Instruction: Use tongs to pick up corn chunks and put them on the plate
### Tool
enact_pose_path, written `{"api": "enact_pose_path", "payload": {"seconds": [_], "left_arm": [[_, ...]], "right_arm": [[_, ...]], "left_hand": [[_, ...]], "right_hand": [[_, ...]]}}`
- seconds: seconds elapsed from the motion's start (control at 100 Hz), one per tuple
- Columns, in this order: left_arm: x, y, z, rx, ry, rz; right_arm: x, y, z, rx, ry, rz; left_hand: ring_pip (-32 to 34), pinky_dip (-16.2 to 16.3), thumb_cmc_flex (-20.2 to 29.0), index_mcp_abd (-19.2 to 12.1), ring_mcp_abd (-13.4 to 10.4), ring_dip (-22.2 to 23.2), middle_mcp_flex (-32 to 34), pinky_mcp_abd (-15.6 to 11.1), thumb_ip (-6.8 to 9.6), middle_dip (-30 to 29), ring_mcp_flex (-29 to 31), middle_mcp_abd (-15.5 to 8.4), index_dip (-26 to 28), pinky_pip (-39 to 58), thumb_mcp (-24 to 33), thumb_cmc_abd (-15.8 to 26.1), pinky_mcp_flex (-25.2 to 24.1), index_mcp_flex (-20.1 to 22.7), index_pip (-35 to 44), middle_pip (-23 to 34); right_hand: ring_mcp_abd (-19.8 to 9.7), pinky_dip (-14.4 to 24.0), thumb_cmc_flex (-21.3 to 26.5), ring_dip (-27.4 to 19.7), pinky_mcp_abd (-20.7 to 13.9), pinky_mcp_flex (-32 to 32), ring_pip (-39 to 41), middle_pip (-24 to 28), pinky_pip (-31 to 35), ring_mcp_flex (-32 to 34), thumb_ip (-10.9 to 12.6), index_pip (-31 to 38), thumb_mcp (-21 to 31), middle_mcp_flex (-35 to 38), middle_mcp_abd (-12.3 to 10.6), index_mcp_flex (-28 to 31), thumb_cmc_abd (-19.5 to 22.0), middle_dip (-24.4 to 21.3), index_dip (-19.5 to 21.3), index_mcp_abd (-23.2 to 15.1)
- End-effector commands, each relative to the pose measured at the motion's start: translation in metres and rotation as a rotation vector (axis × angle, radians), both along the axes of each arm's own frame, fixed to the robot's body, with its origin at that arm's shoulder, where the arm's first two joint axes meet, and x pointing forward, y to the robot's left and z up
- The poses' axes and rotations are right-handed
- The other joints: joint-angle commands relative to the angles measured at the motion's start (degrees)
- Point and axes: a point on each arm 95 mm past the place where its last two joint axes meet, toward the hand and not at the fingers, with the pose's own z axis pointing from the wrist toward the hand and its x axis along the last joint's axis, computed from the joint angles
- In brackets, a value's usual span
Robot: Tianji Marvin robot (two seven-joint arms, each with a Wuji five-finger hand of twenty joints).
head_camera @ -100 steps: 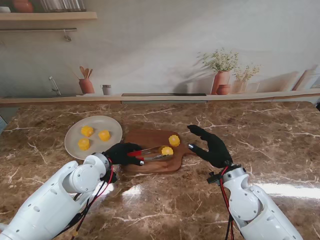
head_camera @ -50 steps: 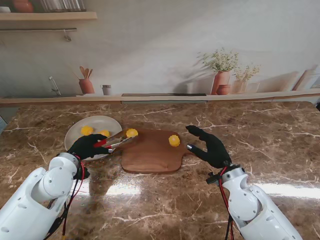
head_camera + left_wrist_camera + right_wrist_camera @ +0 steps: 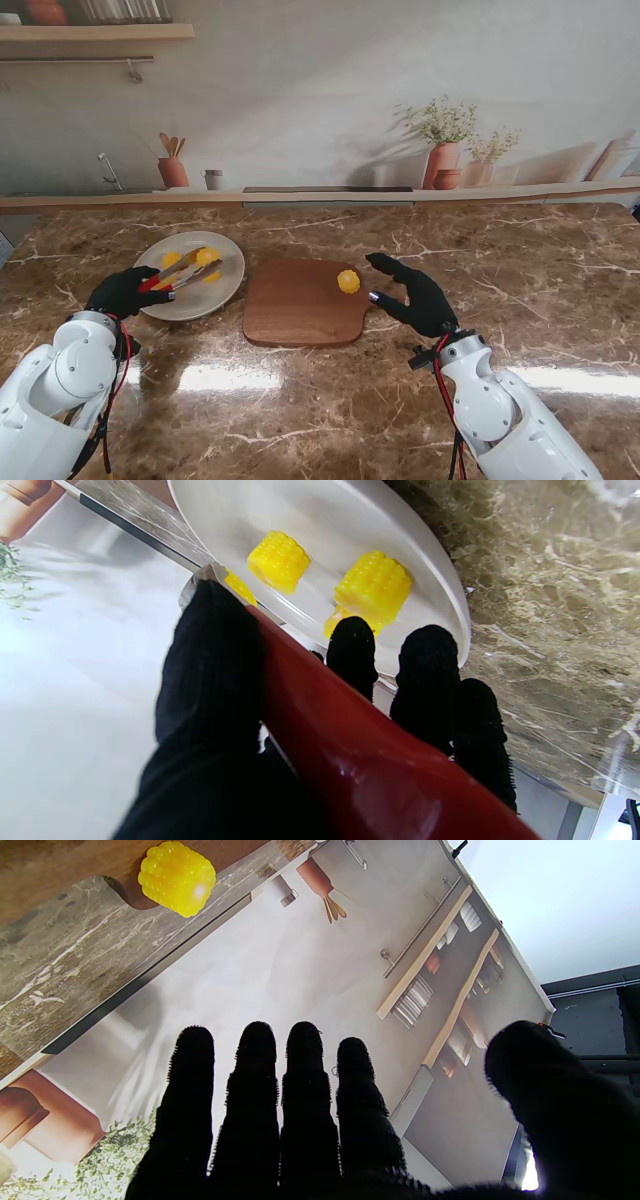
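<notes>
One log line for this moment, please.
left hand: shut on tongs, corn chunk over plate | right hand: open, idle | cutting board: one chunk left

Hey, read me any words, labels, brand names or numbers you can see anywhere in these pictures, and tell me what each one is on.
None: no readable text in any view. The tongs, plate, cutting board, corn chunks and both gloved hands carry no lettering. The shelf items on the backdrop are too small and blurred to show any.

corn chunks (image 3: 348, 281): bright yellow;
plate (image 3: 226, 284): plain white;
tongs (image 3: 170, 280): red handles;
cutting board (image 3: 300, 310): brown;
table (image 3: 500, 300): brown, white-veined marble
</notes>
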Motion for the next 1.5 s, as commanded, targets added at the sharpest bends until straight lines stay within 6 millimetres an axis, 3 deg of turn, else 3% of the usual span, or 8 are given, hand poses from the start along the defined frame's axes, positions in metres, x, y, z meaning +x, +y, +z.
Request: {"api": "enact_pose_path", "payload": {"seconds": [0.0, 0.18, 0.51, 0.67, 0.78, 0.84, 1.14, 1.49], "left_arm": [[-0.002, 0.001, -0.003, -0.009, -0.003, 0.019], [-0.004, 0.002, 0.003, -0.007, -0.033, 0.029], [-0.005, -0.014, 0.018, -0.004, -0.078, -0.042], [0.0, -0.038, 0.024, -0.03, -0.091, -0.125], [0.007, -0.059, 0.024, -0.08, -0.072, -0.195], [0.012, -0.072, 0.022, -0.092, -0.051, -0.245], [0.034, -0.136, 0.003, -0.168, 0.014, -0.414], [0.052, -0.177, -0.011, -0.202, 0.049, -0.479]], "right_arm": [[-0.002, 0.002, -0.005, -0.007, 0.022, 0.006], [-0.003, 0.002, -0.005, -0.006, 0.023, 0.006], [-0.003, 0.003, -0.005, -0.006, 0.021, 0.008], [-0.003, 0.003, -0.004, -0.007, 0.018, 0.007], [-0.003, 0.002, -0.004, -0.006, 0.017, 0.003], [-0.003, 0.002, -0.004, -0.006, 0.016, 0.001], [-0.004, -0.003, -0.003, -0.001, 0.012, -0.014], [-0.004, -0.01, -0.002, 0.006, 0.008, -0.03]], "left_hand": [[2.3, 0.8, -3.6, -2.1, 1.3, -0.1, 3.5, 0.5, 3.29, 0.1, 2.8, -6.3, -2.9, 1.9, 23.4, 8.4, 0.2, -1.3, -3.2, 3.0], [2.4, 0.7, -6.7, -1.0, 1.1, -0.3, 3.3, 0.5, 2.67, 0.4, 3.3, -5.9, -8.9, 2.2, 27.9, 6.2, 0.7, -2.9, -14.0, 3.7], [2.5, 0.7, -6.7, -1.8, 1.2, -0.3, 3.3, 0.9, 2.66, -0.2, 3.3, -6.6, -9.8, 2.3, 28.0, 6.4, 0.7, -1.6, -15.4, 3.9], [2.5, 0.7, -6.6, -1.7, 1.1, -0.3, 3.5, 0.9, 2.62, -0.3, 3.5, -7.2, -9.7, 2.4, 27.9, 6.5, 0.8, -1.5, -15.2, 4.0], [2.4, 0.7, -6.6, -1.3, 1.3, -0.4, 3.2, 1.0, 2.76, -0.6, 3.3, -5.5, -9.7, 2.2, 28.0, 6.7, 0.6, -1.8, -15.3, 3.8], [2.4, 0.7, -6.5, -1.5, 1.2, -0.3, 3.4, 1.0, 2.53, -0.2, 3.4, -7.8, -9.8, 2.2, 27.8, 6.4, 0.7, -2.2, -15.6, 4.2], [2.3, 0.7, -6.3, -1.5, 1.0, -0.3, 3.3, 0.8, 2.35, 0.5, 3.4, -8.0, -10.1, 2.2, 27.4, 6.6, 0.7, -2.5, -16.2, 4.2], [2.3, 0.7, -6.1, -1.6, 1.0, -0.2, 3.1, 0.7, 2.37, 0.7, 3.1, -7.9, -10.5, 2.2, 27.0, 6.7, 0.6, -2.8, -16.8, 4.3]], "right_hand": [[-0.1, 1.7, 0.9, 0.8, -0.4, 0.0, 0.1, 0.3, 1.0, 0.9, -1.5, -0.7, -0.5, 0.5, -1.8, 0.0, 0.9, 0.9, 0.1, -1.6], [0.0, 1.7, 0.9, 0.8, -0.4, 0.0, 0.1, 0.2, 1.0, 0.9, -1.5, -0.7, -0.4, 0.5, -1.7, 0.0, 0.9, 0.9, 0.1, -1.6], [0.0, 1.7, 1.0, 0.8, -0.4, 0.0, 0.1, 0.3, 1.0, 0.9, -1.5, -0.7, -0.4, 0.6, -1.8, 0.0, 0.9, 0.9, 0.1, -1.6], [0.0, 1.7, 0.9, 0.8, -0.4, 0.0, 0.1, 0.3, 1.0, 1.0, -1.5, -0.6, -0.4, 0.6, -1.7, 0.0, 0.9, 0.9, 0.1, -1.6], [0.0, 1.7, 1.0, 0.8, -0.4, 0.0, 0.2, 0.3, 1.0, 1.0, -1.5, -0.6, -0.4, 0.6, -1.7, 0.0, 0.9, 0.9, 0.1, -1.6], [0.0, 1.7, 1.0, 0.8, -0.4, 0.0, 0.1, 0.3, 1.0, 0.9, -1.5, -0.8, -0.4, 0.5, -1.6, -0.2, 0.9, 0.9, 0.1, -1.6], [0.0, 1.7, 0.9, 0.8, -0.3, 0.0, 0.2, 0.3, 1.0, 1.0, -1.6, -0.7, -0.3, 0.6, -1.7, -0.1, 0.9, 0.9, 0.1, -1.6], [-0.1, 1.7, 0.9, 0.8, -0.2, 0.0, 0.2, 0.3, 1.0, 1.1, -1.6, -0.6, -0.3, 0.7, -1.8, 0.1, 0.9, 0.9, 0.1, -1.7]]}}
